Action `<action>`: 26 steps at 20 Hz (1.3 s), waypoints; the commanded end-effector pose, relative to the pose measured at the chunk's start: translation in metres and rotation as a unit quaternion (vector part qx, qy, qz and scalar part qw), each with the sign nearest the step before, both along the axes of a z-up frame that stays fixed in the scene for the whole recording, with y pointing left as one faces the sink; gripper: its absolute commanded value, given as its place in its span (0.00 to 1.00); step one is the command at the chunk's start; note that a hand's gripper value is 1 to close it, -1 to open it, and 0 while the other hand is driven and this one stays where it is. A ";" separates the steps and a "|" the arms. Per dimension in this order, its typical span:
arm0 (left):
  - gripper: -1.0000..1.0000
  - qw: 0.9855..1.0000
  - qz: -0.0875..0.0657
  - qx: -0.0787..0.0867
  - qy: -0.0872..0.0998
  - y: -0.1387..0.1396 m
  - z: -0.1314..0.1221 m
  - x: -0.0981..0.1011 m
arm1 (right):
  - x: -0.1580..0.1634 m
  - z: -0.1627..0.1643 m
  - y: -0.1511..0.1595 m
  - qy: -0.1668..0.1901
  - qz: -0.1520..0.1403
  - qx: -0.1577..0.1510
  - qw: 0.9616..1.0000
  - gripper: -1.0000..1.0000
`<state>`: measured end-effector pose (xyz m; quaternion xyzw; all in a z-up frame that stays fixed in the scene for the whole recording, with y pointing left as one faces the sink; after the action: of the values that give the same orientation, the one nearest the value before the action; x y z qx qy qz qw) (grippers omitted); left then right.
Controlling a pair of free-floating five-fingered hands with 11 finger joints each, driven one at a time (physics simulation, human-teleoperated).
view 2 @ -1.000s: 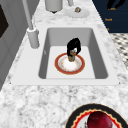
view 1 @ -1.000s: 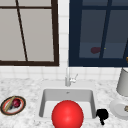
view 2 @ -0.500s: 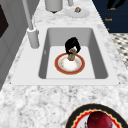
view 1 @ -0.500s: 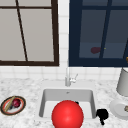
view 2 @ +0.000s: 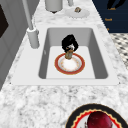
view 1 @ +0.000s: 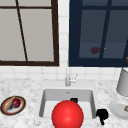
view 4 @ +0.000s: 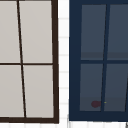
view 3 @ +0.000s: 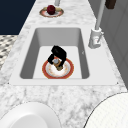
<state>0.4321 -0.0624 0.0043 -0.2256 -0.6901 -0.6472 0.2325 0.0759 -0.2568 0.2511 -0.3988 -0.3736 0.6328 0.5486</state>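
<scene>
Front view sets everything around the pale grey rectangular sink (view 1: 45,100), sunk in a white-and-grey marbled counter (view 1: 30,87). A plain red round shape (view 1: 67,115) covers the sink's front edge and most of its floor. Just behind its top, inside the sink, a bit of the black left hand (view 1: 74,100) peeks out. The black right hand (view 1: 102,115) hangs at the sink's front right corner, apart from everything; whether its fingers are spread or closed I cannot tell.

From the two sides, the left hand (view 2: 69,43) (view 3: 58,53) is low in the sink, over a round white plate with a red rim (view 2: 70,64) (view 3: 58,68) that lies flat on the sink floor. Its fingers are curled tight about a small brown stubby cylinder (view 2: 68,54) (view 3: 58,64), which stands with its lower end on the plate, toward the plate's right edge.

A silver-grey faucet (view 1: 68,76) (view 2: 31,27) (view 3: 96,37) rises from the sink's back rim, at the middle.

Left of the sink, well apart on the counter, lies a dark-rimmed patterned plate (view 1: 5,106) (view 3: 58,12) carrying a dark red round fruit (view 1: 16,102) (view 2: 99,120) (view 3: 51,9). Right of the sink sits a plain white plate (view 1: 117,110) (view 2: 83,13) bearing a small brownish morsel (view 2: 78,9), and behind it a tall grey canister (view 1: 123,82) (view 2: 53,4).

Above the sink, the wall carries a brown-framed pale window (view 4: 27,62) on the left and a navy-framed dark window (view 4: 100,57) on the right.
</scene>
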 end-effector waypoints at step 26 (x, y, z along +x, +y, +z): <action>1.00 0.992 -0.008 -0.022 0.127 0.135 0.101 0.081 | 0.000 0.000 0.000 0.000 0.000 0.000 1.000 0.50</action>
<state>0.5063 0.0579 0.0944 -0.2917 -0.6709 -0.6183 0.2873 0.0759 -0.2568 0.2511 -0.3988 -0.3736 0.6328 0.5486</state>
